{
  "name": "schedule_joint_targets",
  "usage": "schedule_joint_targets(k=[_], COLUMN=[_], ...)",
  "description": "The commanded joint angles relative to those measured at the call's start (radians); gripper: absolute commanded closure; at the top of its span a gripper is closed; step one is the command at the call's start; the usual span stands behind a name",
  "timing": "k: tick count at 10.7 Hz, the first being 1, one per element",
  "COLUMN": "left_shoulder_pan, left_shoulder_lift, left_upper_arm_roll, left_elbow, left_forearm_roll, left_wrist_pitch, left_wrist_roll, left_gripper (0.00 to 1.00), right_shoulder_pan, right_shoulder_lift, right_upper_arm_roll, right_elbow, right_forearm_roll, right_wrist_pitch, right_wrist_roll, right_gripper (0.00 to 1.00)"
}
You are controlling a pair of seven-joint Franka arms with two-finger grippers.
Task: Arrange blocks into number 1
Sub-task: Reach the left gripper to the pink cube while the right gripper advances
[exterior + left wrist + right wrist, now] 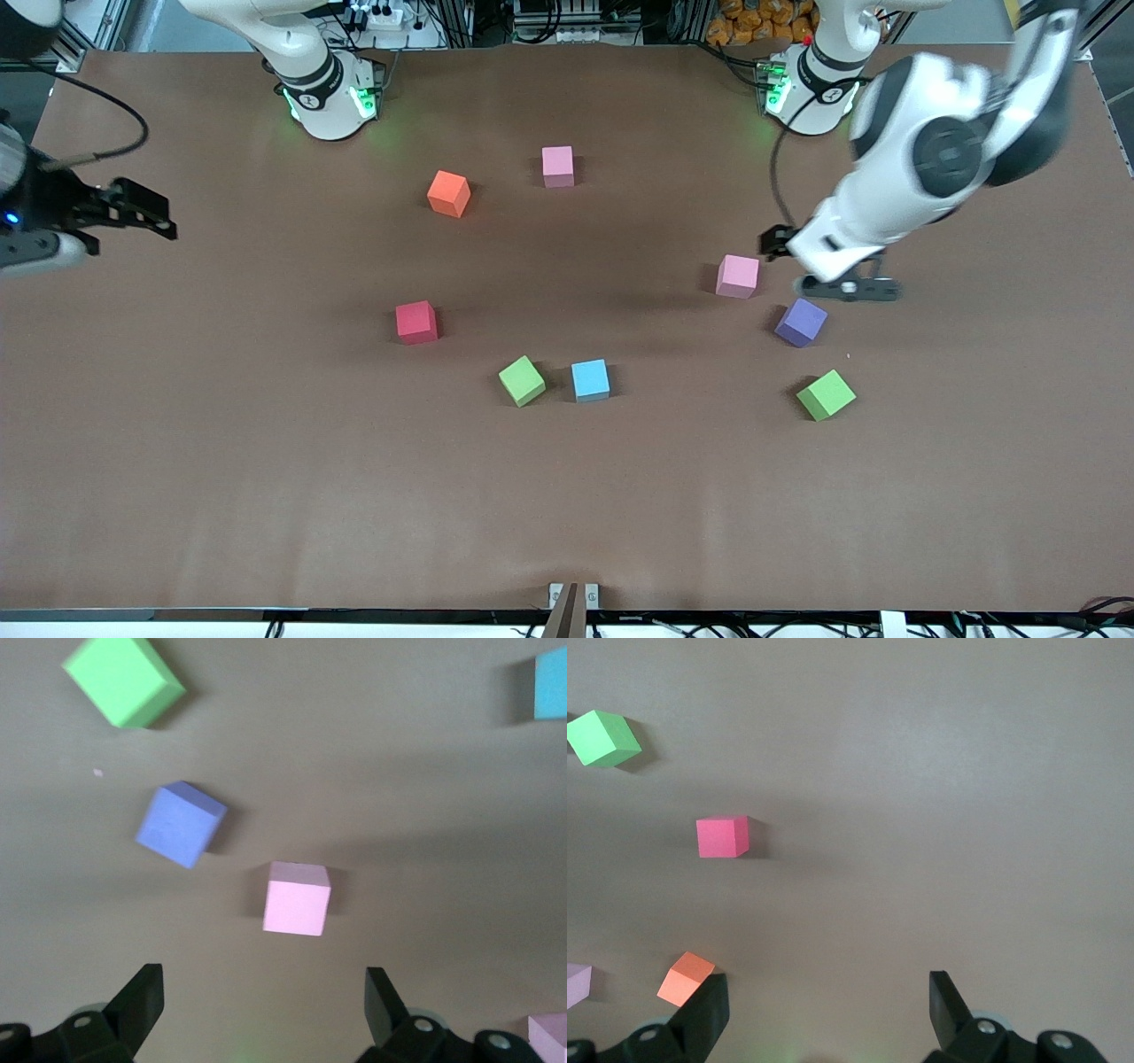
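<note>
Left gripper [833,270] open over table [266,487]; pink block [737,276] beside.

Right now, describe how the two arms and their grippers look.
Both arms have glossy white shells with black joint bands; green lights glow at each base. A black cable runs beside each arm. The left gripper has a white body, and its black fingers are blunt wedges on round grey mounts. The right gripper looks black with a white and grey part from the front, with a small blue light near its wrist.
</note>
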Motion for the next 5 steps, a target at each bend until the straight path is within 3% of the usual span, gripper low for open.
schedule_joint_targets(k=[1,4,5], left_shoulder_pan=[-0.026,-0.028,-0.030], left_shoulder_lift=[0.053,0.069,0.075], left_upper_arm_roll=[-0.011,-0.014,-0.025], left_elbow=[-0.097,-0.219,-0.237], left_forearm_roll=[0.001,0.006,0.070], left_wrist_pitch=[0.141,0.278,0.300], left_wrist_roll=[-0.011,-0.009,-0.011], left_gripper=[0.00,0.00,0.00], right_shoulder_pan=[0.057,0.131,0.155], right_shoulder_lift=[0.064,0.182,0.239], right_upper_arm_roll=[-0.003,-0.003,-0.003], right_elbow=[0.008,0.008,0.008], right_forearm_roll=[0.003,0.057,0.081], right_wrist_pitch=[0.036,0.132,0.184], right_wrist_roll=[-0.002,-0.002,-0.002], right_gripper=[0.00,0.00,0.00])
